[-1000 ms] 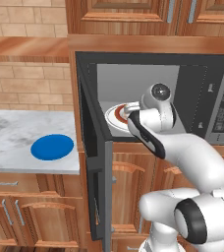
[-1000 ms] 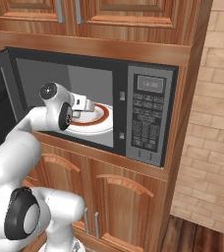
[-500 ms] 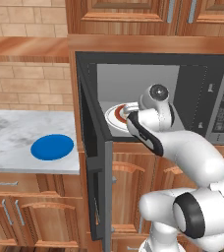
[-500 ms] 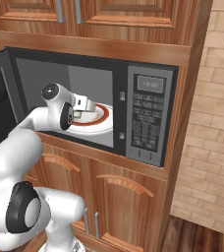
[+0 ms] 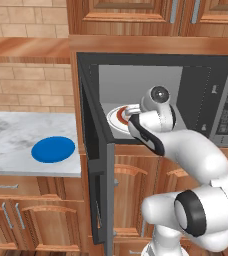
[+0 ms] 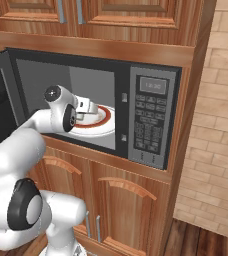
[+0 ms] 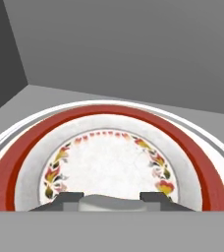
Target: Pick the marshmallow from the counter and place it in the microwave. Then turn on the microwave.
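Note:
The microwave (image 5: pixel 221 75) (image 6: pixel 151 120) stands with its door (image 5: pixel 93 165) swung open to the left. My gripper (image 6: pixel 89 108) (image 5: pixel 129 113) reaches into its cavity, low over the white, red-rimmed plate (image 6: pixel 103 120) (image 5: pixel 117 117) (image 7: pixel 109 157). In the hand view the gripper (image 7: pixel 112 199) is shut on the marshmallow (image 7: pixel 111 204), a small pale stub between the two dark fingertips, just above the plate's near part. The marble counter (image 5: pixel 11 145) lies to the left of the microwave.
A round blue plate (image 5: pixel 53 149) lies on the counter near the open door. The keypad (image 6: pixel 148 122) with its display is on the microwave's right side. Wooden cabinets are above and below, and a brick wall (image 6: pixel 221 100) is at the right.

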